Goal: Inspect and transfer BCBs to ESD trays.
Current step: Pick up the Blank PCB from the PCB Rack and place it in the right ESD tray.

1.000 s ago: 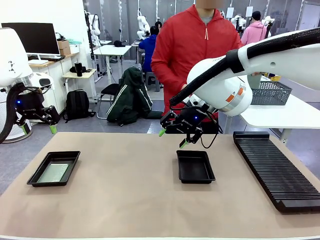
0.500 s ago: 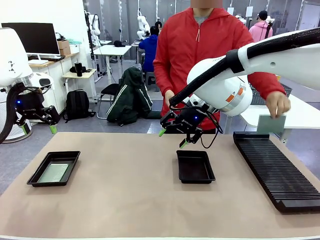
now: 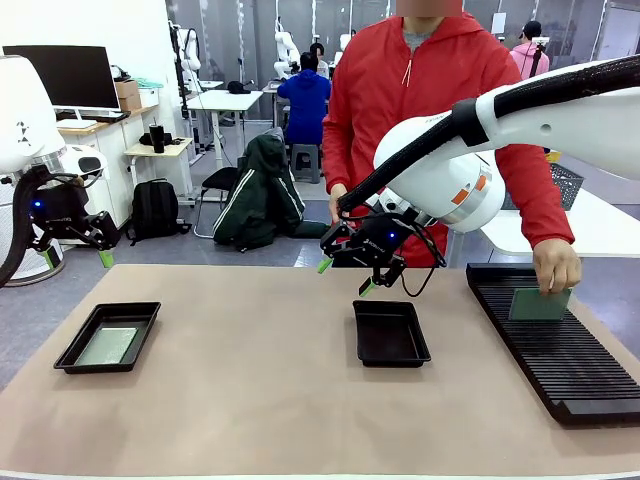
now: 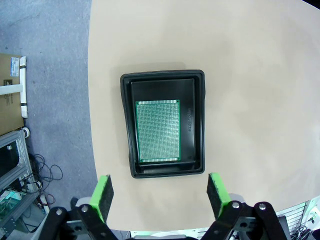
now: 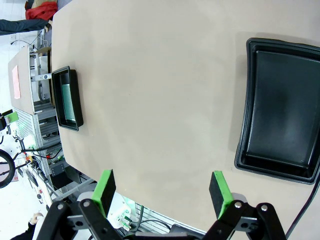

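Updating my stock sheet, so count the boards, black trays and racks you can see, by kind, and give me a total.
ESD trays: 2, the left tray and the middle tray
BCBs: 2, the lying board in the left tray and the held board in the person's hand
Slotted rack: 1
Total: 5

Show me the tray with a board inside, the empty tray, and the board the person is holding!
Filled tray (image 4: 162, 75): left wrist view, on its rim.
Empty tray (image 3: 392, 337): front view, on its bare floor.
Held board (image 3: 535, 306): front view, middle of its face.
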